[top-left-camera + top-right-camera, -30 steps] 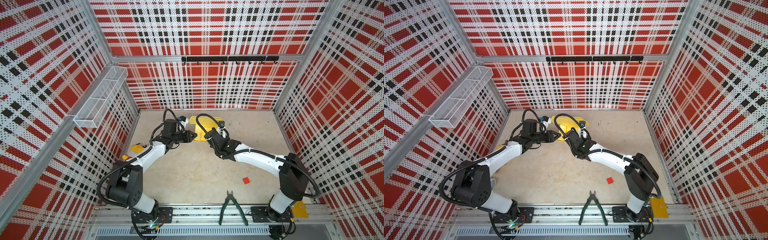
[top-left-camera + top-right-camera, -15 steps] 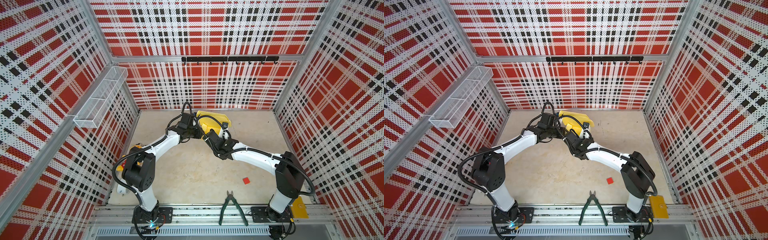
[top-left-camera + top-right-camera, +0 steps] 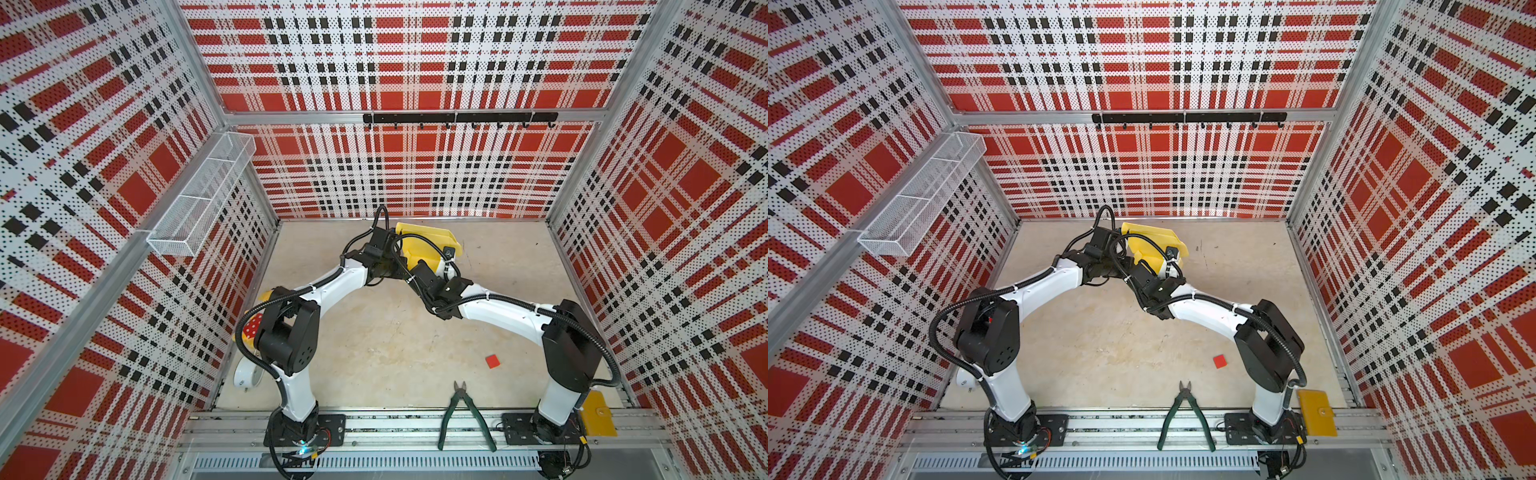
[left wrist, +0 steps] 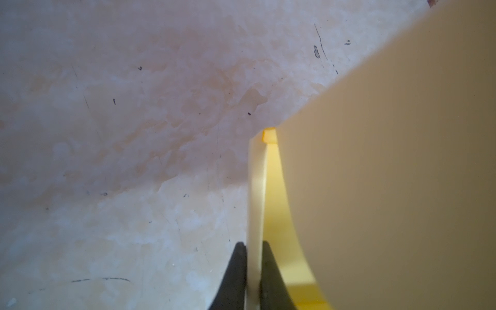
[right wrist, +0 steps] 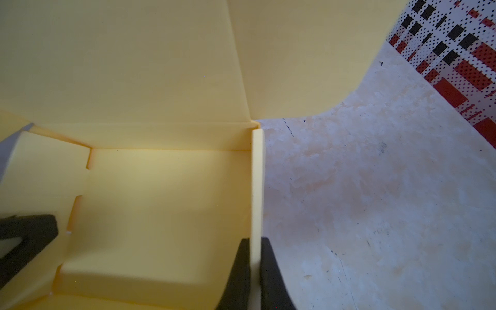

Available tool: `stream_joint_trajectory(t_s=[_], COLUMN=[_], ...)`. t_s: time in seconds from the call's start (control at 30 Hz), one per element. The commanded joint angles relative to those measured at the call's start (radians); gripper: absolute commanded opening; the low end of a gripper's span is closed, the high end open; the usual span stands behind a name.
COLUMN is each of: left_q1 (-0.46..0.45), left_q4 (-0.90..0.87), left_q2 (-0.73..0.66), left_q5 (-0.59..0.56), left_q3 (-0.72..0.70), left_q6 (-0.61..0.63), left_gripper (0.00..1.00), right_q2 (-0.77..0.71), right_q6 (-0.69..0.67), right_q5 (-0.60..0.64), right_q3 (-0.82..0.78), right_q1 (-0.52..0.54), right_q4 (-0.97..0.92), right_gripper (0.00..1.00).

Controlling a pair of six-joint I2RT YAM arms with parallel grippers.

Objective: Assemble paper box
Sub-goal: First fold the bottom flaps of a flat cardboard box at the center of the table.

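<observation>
Your left gripper (image 4: 253, 247) pinches one thin wall of the pale yellow die-cut card paper box (image 3: 419, 232); your right gripper (image 5: 255, 243) is clamped tight on the opposite wall.

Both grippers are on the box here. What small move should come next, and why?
Probably the left gripper presses its wall down and outward while the right gripper holds. Each pinches a side wall of the box; the left one's notched inner edge seems not flush with the floor, and the lid stands open.
</observation>
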Motion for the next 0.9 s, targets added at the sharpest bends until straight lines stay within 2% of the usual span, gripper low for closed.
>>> stream_joint_trajectory(t_s=[0.0,0.27,0.3,0.33,0.57,0.73,0.87], left_q1=[-0.052,-0.031,-0.026,-0.023,-0.051,-0.051,-0.039], left_q4=[-0.002,-0.018,-0.001,0.022,0.018,0.012,0.022], left_q2=[0.011,0.026,0.026,0.026,0.045,0.026,-0.003], left_q5=[0.044,0.027,0.031,0.042,0.005,0.008,0.013], left_q3=[0.03,0.065,0.06,0.056,0.076,0.094,0.095], left_q6=[-0.002,-0.008,-0.02,-0.026,-0.029,-0.042,-0.033], left_gripper=[0.27,0.19,0.05,0.0,0.0,0.25,0.34], right_q2=[0.007,-0.027,-0.025,-0.023,-0.013,-0.014,-0.029], right_q6=[0.007,0.011,0.01,0.009,0.017,0.033,0.051], right_q5=[-0.077,-0.118,-0.122,-0.124,-0.132,-0.155,-0.16], right_q3=[0.055,-0.026,-0.025,-0.023,-0.019,-0.038,-0.07], right_q1=[0.034,0.033,0.035,0.033,0.032,0.018,-0.002], right_q4=[0.151,0.244,0.246,0.243,0.241,0.256,0.259], right_gripper=[0.0,0.0,0.0,0.0,0.0,0.0,0.0])
